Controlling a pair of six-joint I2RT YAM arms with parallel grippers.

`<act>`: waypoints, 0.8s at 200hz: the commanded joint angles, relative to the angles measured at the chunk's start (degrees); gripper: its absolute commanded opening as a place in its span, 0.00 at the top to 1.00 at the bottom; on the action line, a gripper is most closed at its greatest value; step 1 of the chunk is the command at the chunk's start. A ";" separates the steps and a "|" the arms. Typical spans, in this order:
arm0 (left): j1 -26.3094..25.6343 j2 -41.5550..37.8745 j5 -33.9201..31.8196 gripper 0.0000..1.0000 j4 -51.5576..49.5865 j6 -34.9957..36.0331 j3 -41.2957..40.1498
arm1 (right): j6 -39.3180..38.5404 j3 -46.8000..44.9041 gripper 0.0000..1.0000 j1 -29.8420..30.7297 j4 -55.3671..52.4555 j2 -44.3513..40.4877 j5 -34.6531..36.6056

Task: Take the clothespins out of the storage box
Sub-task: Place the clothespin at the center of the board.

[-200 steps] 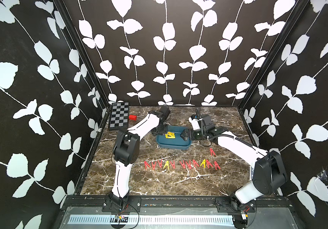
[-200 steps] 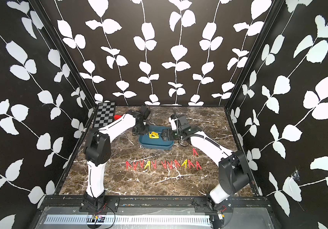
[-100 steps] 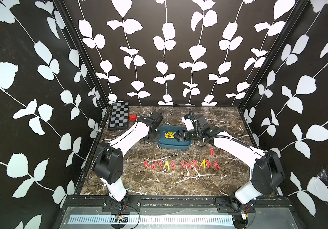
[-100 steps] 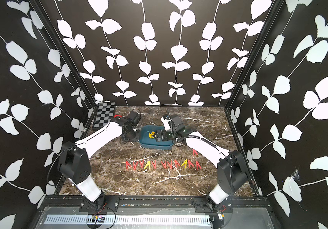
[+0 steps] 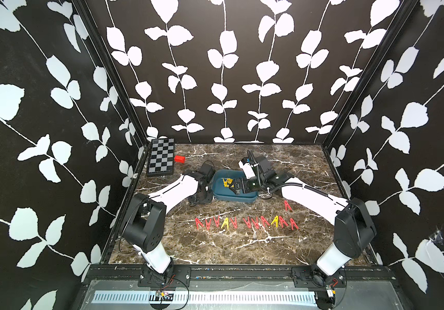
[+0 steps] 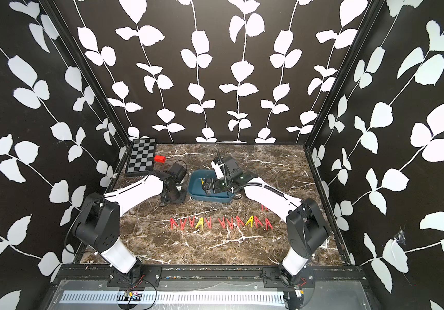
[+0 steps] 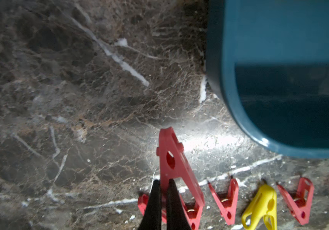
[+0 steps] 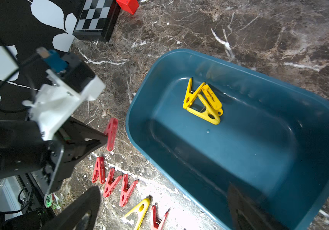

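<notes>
The teal storage box [image 5: 242,199] [image 6: 210,200] sits mid-table, with yellow clothespins [image 5: 226,182] [image 8: 203,101] lying inside near one end. My left gripper [image 7: 164,182] is shut on a red clothespin [image 7: 171,165] [image 8: 110,133], low over the table just left of the box [image 7: 225,59]. My right gripper [image 8: 162,189] hangs open over the box's near rim [image 8: 137,105]; it shows in both top views [image 5: 235,186] [image 6: 210,185]. A row of red and yellow clothespins [image 5: 245,222] [image 6: 220,222] lies in front of the box, and one red clothespin [image 5: 287,205] lies apart on the right.
A black-and-grey checkerboard [image 5: 161,157] [image 8: 94,18] lies at the back left corner with a small red block [image 5: 179,159] [image 8: 127,5] beside it. Patterned walls close in the table on three sides. Bare marble runs in front of the row.
My left arm swung from over the box down to its left side, carrying the red clothespin. My right gripper moved from the box's right side to over the box.
</notes>
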 commanded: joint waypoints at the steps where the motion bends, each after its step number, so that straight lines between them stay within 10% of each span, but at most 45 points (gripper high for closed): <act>1: 0.43 2.18 2.06 1.00 2.46 1.83 -1.11 | 0.69 1.57 0.01 0.66 -0.12 0.20 1.38; 160: 0.61 4.24 2.83 0.94 2.74 1.98 -2.52 | -1.41 5.51 0.01 0.70 -3.32 3.43 4.28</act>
